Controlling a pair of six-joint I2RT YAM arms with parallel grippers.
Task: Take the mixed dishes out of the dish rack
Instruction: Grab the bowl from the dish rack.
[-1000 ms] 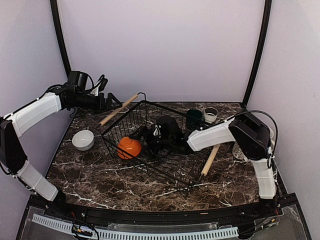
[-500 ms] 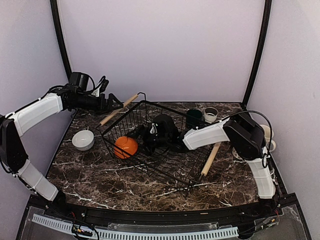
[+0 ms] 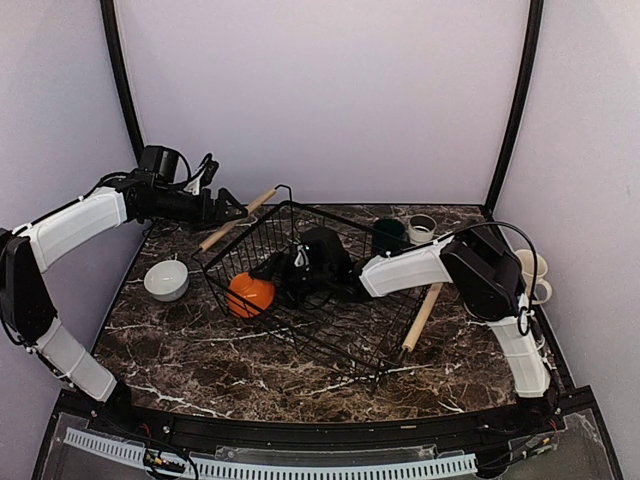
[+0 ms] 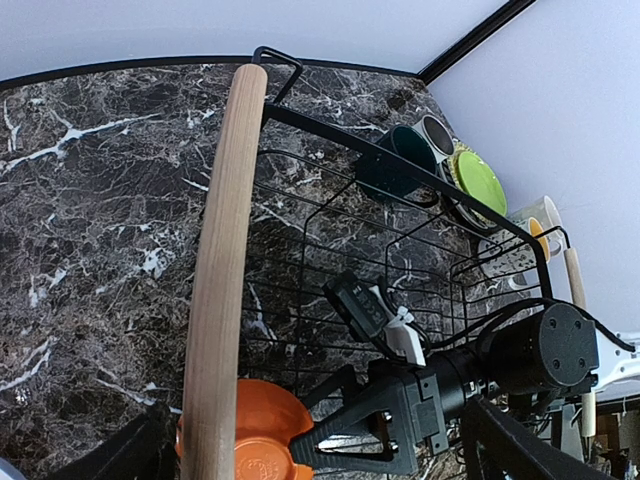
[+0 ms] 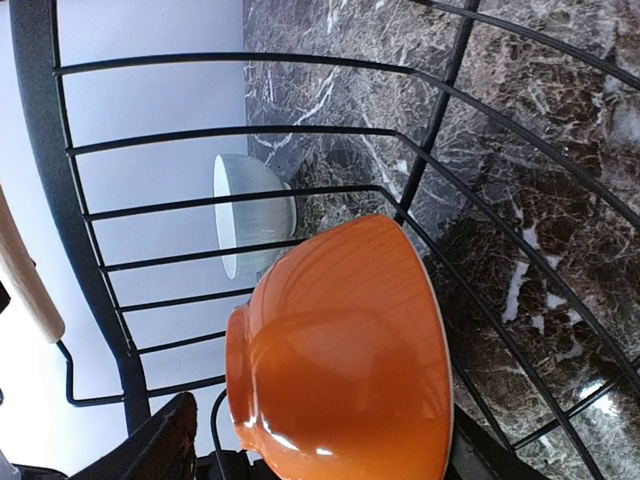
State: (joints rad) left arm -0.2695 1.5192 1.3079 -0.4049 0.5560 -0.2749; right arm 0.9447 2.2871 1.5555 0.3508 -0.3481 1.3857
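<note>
The black wire dish rack (image 3: pixel 340 345) sits tilted mid-table. It holds an orange bowl (image 3: pixel 249 295) lying on its side at the left end. My right gripper (image 3: pixel 267 283) reaches into the rack, open. Its fingers straddle the orange bowl (image 5: pixel 340 350) from foot to rim, with a small gap at the foot. My left gripper (image 3: pixel 232 210) is open around the rack's left wooden handle (image 4: pixel 222 260). The handle lies beside that gripper's left finger (image 4: pixel 135 455). A white bowl (image 3: pixel 166 279) stands on the table left of the rack.
A dark green cup (image 3: pixel 388 236) and a small white cup (image 3: pixel 421 228) stand behind the rack. A lime-green plate (image 4: pixel 478 180) and a patterned mug (image 4: pixel 520 250) are at the far right. The rack's other handle (image 3: pixel 421 318) lies on the right side. Walls close in on three sides.
My right arm has pushed further left inside the rack, and the orange bowl has shifted slightly left and tipped. The left arm has not moved.
</note>
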